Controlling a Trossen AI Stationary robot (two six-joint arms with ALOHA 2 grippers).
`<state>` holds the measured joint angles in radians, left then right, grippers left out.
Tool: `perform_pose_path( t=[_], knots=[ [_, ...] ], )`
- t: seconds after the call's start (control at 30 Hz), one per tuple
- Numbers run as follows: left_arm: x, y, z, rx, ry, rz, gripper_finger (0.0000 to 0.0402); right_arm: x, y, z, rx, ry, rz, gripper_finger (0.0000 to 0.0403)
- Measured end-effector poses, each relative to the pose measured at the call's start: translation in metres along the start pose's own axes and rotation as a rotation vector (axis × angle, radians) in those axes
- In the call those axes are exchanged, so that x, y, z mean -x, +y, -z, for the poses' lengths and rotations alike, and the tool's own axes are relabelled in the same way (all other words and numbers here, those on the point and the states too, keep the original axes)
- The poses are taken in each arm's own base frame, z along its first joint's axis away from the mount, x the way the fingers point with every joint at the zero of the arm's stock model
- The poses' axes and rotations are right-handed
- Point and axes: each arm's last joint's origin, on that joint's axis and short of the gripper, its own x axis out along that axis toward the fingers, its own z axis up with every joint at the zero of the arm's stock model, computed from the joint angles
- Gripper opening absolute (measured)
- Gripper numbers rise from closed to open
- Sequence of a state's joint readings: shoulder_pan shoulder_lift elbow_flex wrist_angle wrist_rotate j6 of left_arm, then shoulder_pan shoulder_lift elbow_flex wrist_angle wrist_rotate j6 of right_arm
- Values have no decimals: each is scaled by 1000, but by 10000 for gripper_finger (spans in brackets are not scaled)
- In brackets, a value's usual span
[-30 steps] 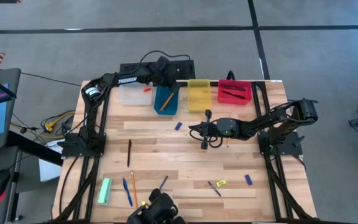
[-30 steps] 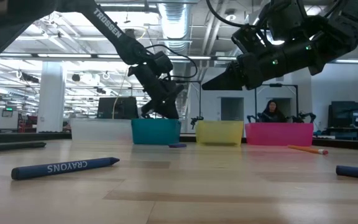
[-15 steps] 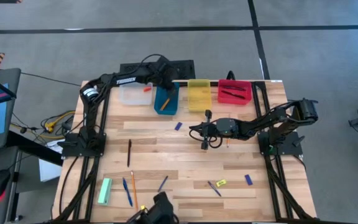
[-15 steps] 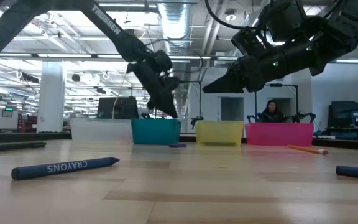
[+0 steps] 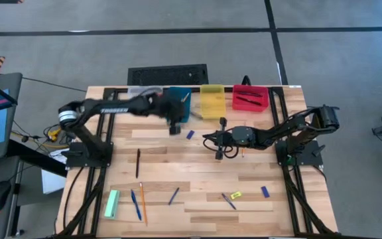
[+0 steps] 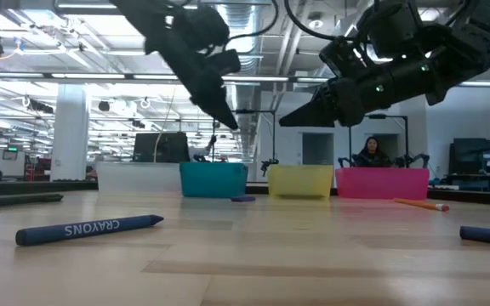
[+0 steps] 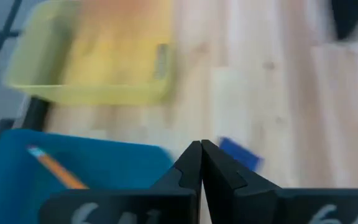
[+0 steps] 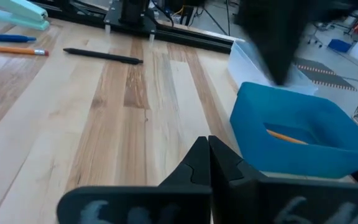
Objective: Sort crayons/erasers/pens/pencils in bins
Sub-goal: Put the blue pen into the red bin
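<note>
- The wooden table point(image 5: 197, 179) carries four bins in a row along its far edge: clear bin point(image 5: 140, 94), blue bin point(image 5: 178, 106), yellow bin point(image 5: 212, 101) and red bin point(image 5: 250, 97), left to right.
- The left gripper point(image 5: 174, 126) hangs above the table just in front of the blue bin, its fingers pressed together with nothing between them.
- The right gripper point(image 5: 219, 141) is raised over the table's middle, in front of the yellow bin, fingers likewise closed and empty.
- An orange pencil point(image 7: 53, 168) lies inside the blue bin; dark pens point(image 5: 249, 98) lie in the red bin.
- A black pen point(image 5: 138, 162) lies on the left half of the table; a second pencil point(image 5: 142, 202) and a blue pen point(image 5: 135, 204) lie side by side near the front left, beside a pale green block point(image 5: 112, 203).
- Two dark blue crayons lie toward the front edge.
- A small blue eraser point(image 5: 190, 134) sits just right of the left gripper; a yellow eraser point(image 5: 236, 195) and another blue eraser point(image 5: 265, 191) lie at the near right.
</note>
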<state>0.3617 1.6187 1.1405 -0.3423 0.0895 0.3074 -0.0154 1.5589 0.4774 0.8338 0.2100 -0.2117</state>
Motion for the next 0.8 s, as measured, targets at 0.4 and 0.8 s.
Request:
perform_pose_path(
  t=[0.4, 0.8],
  knots=[
    [-9, -73, 46, -76, 100, 22, 0, 11, 1, 11, -30, -53, 8, 2],
    [-46, -41, 58, -58, 144, -160, 0, 11, 0, 10, -41, -62, 10, 2]
  ],
)
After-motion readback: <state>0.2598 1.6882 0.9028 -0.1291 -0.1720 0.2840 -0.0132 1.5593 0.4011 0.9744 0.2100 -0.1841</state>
